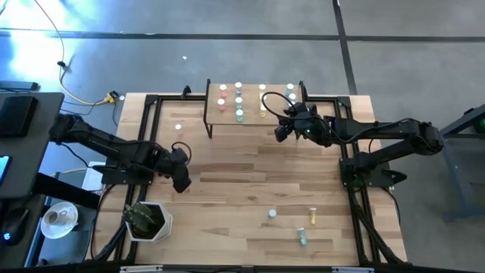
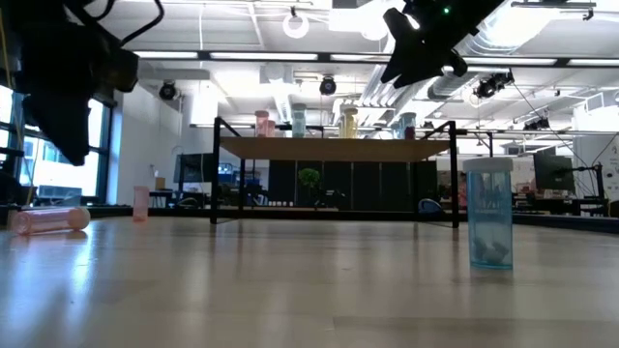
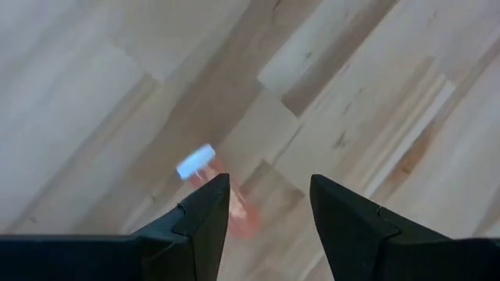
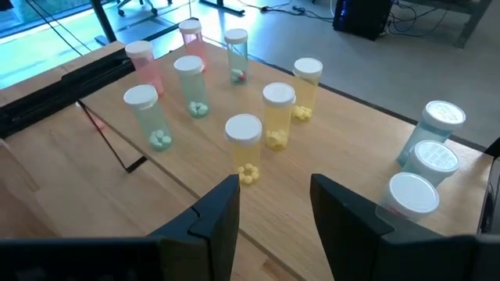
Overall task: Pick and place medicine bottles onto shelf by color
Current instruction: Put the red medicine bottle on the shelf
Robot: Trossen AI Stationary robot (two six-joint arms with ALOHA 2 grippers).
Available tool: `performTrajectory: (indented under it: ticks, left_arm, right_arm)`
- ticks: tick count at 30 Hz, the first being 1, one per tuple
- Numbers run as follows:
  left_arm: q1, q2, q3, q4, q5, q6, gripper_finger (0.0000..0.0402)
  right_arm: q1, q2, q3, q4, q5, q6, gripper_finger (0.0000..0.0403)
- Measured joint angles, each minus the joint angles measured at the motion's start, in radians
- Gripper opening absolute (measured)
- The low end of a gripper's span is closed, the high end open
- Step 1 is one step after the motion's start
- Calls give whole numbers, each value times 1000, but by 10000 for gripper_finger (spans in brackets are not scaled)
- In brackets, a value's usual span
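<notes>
A pink medicine bottle (image 3: 234, 199) with a white cap lies on its side on the tabletop. My left gripper (image 3: 269, 187) hangs open just above it, pointing steeply down; one finger hides part of the bottle and another part shows between the fingers. In the high view this gripper (image 1: 182, 179) is at the table's left. My right gripper (image 4: 273, 187) stands open and empty above the shelf's (image 1: 254, 115) near right side. Pink, green (image 4: 146, 117), yellow (image 4: 244, 144) and blue-grey (image 4: 437, 129) bottles stand upright on the shelf in rows.
A blue-grey bottle (image 2: 488, 213) stands upright near the table's front, with a yellow one (image 1: 312, 216) and a green one (image 1: 302, 236) lying beside it. Another pink bottle (image 1: 179, 127) stands left of the shelf. A white plant pot (image 1: 148, 221) sits at the near left corner.
</notes>
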Motion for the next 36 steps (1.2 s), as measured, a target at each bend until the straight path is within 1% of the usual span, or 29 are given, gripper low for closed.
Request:
performTrajectory:
  ticks: [5, 11, 15, 20, 28, 36]
  left_arm:
    - [-59, 0, -3, -1, -2, -126, 170]
    - [-117, 19, -3, -25, -55, -211, 170]
    - [-139, 58, -3, -85, -80, -282, 170]
    - [-157, 117, -3, -102, -70, -351, 170]
    - [-165, 190, -3, -100, -56, -378, 170]
    - [-164, 200, -3, -68, -57, -386, 170]
  right_arm:
    - [0, 0, 0, 0, -15, 0, 149]
    - [0, 0, 0, 0, -43, 0, 149]
    - [0, 0, 0, -1, -45, 0, 149]
    - [0, 1, 0, -3, -45, 0, 149]
    - [-1, 1, 0, -5, -45, 0, 149]
    - [-1, 1, 0, -4, -45, -4, 149]
